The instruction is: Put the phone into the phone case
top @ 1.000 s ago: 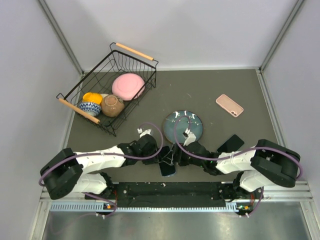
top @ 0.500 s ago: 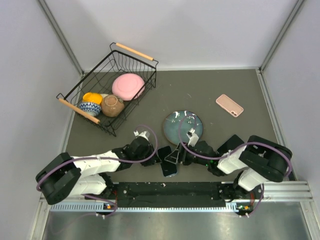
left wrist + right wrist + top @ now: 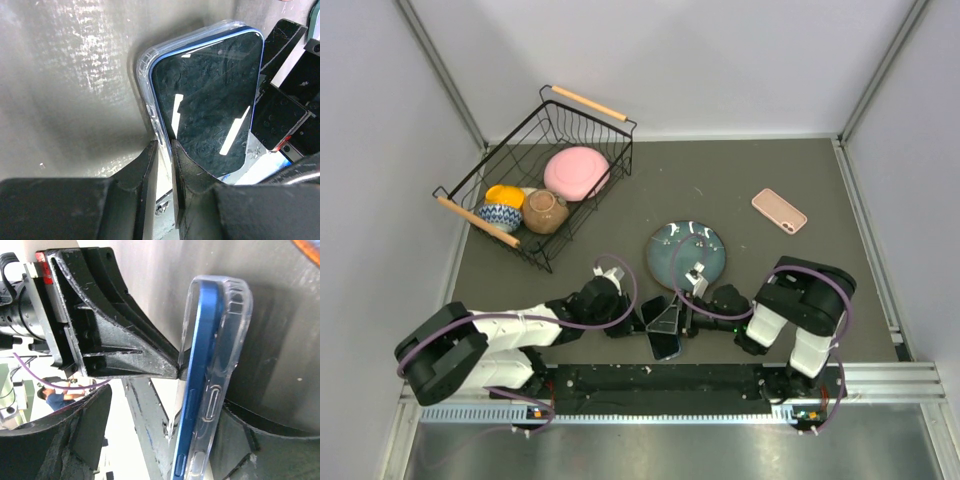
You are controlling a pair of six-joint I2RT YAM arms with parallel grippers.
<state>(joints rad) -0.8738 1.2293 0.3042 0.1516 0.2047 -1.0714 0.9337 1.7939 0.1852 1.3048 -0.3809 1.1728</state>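
Left arm [image 3: 515, 325] stretched low over worktop [image 3: 740, 180], wrist at centre front. Right arm [image 3: 800, 300] folded tight, forearm low, pointing toward left arm. Left fingers [image 3: 145, 170] almost closed, slim gap, nipping long edge of clear phone case [image 3: 145, 75]. Right fingers [image 3: 85, 435] spread wide, straddling blue phone [image 3: 210, 105], one finger well clear of it. Phone sits in case, screen showing, between both wrists.

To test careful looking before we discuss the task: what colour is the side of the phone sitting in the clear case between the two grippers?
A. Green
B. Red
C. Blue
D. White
C: the right wrist view shows the phone edge-on with a blue side, held inside the clear case.
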